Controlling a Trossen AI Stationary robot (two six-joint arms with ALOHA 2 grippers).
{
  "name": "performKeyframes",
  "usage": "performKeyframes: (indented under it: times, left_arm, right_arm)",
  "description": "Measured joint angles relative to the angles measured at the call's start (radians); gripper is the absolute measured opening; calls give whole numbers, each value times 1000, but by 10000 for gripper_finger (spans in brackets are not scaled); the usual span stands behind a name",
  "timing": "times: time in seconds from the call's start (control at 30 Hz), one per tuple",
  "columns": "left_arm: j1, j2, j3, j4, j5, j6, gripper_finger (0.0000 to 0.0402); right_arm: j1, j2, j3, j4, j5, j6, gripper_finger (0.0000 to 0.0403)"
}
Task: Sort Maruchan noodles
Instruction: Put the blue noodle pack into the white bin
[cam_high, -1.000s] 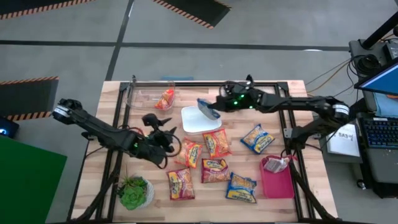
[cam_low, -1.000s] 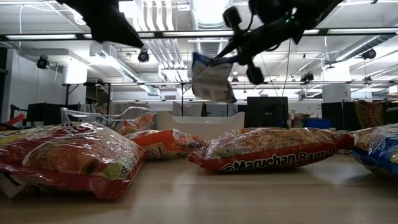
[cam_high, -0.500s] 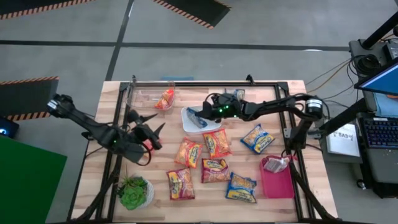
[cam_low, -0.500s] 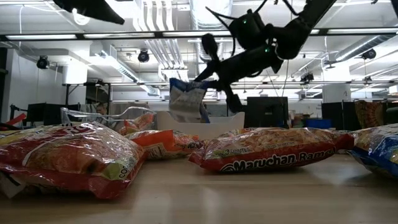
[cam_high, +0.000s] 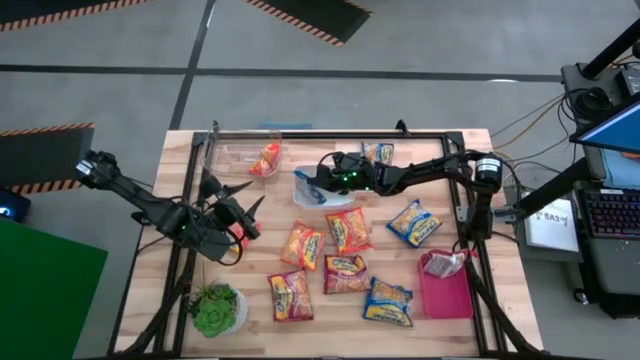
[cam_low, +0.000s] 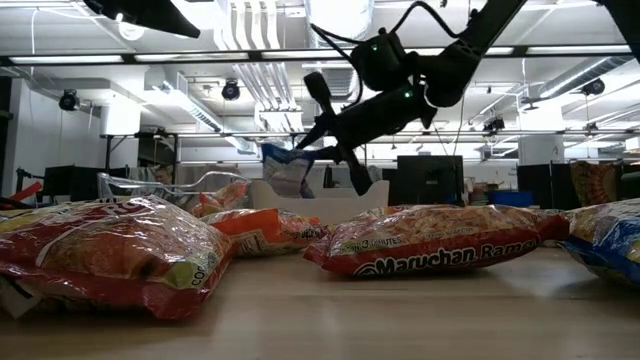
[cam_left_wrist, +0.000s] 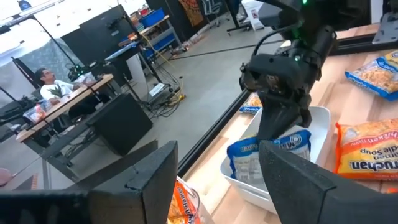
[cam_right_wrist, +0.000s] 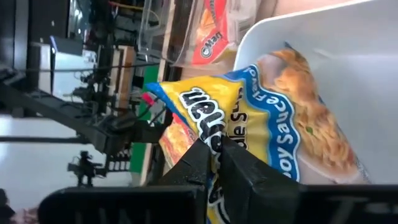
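My right gripper (cam_high: 325, 181) is over the white bin (cam_high: 345, 196) at the table's middle, shut on a blue Maruchan packet (cam_high: 310, 187) with a yellow centre. The low view shows that packet (cam_low: 285, 168) dipping behind the bin's rim (cam_low: 320, 186). My left gripper (cam_high: 232, 203) hovers open over the table's left part, away from any packet; its fingers frame the left wrist view (cam_left_wrist: 217, 180). Several orange, red and blue packets (cam_high: 348, 228) lie flat on the wood. My right gripper pinches the blue packet between its two fingers (cam_right_wrist: 205, 158) at its upper end (cam_left_wrist: 273, 138), slanting down from above and from the table's right. The packet hangs below the fingers with its lower end (cam_left_wrist: 249, 171) inside the white bin; whether it touches the floor I cannot tell.
A clear bin (cam_high: 232, 152) at the far left holds an orange packet (cam_high: 265, 159). A pink bin (cam_high: 447, 293) at the near right holds one packet. A small potted plant (cam_high: 214, 310) stands at the near left. Another blue packet (cam_high: 378, 152) lies by the far edge.
My right gripper has carried the blue packet toward the table's left and down, from above the white bin's far side into the bin. My left gripper has drawn back toward the table's left edge, then held still, staying open.
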Motion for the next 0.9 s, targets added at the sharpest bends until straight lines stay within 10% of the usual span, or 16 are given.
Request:
performKeyframes:
  times: [0.6, 0.9]
  left_arm:
    - [0, 0, 2, 16, 6, 7, 207]
    - [2, 18, -21, 14, 167, 13, 207]
  right_arm:
    - [1, 41, 235, -424, -1, -292, 127]
    - [0, 27, 389, -716, -11, -451, 150]
